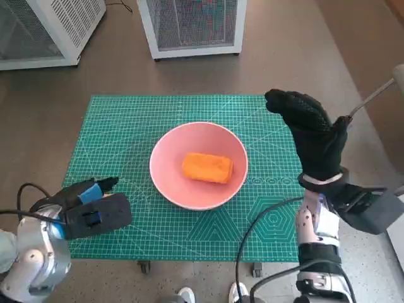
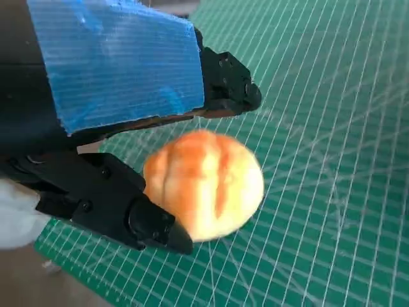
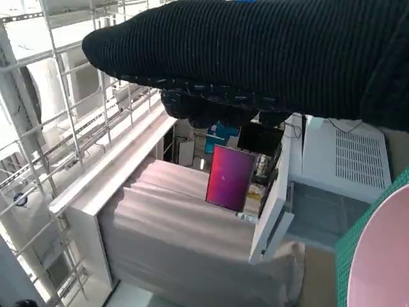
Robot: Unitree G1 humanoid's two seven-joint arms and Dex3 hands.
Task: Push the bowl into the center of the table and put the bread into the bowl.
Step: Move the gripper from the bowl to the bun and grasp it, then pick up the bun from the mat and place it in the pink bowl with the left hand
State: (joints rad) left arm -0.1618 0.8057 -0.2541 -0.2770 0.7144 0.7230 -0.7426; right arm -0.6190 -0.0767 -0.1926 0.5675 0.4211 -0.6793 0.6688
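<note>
A pink bowl (image 1: 198,165) stands in the middle of the green cutting mat (image 1: 126,126), and an orange loaf of bread (image 1: 207,168) lies inside it. My left hand (image 1: 88,205) is low over the mat's near left corner. In the left wrist view a round, ridged bread roll (image 2: 204,182) sits between its black fingers (image 2: 137,217), which are open around it just above the mat (image 2: 319,128); the head view hides this roll under the hand. My gloved right hand (image 1: 309,136) is raised over the mat's right side, fingers stretched out, holding nothing. The bowl's rim (image 3: 383,256) shows in the right wrist view.
Two white wire-fronted cabinets (image 1: 192,25) stand on the floor beyond the table. A person's shoes (image 1: 211,294) show at the near edge. A metal rod (image 1: 372,98) slants in at the right. Shelving and a pink-red panel (image 3: 229,176) appear in the right wrist view.
</note>
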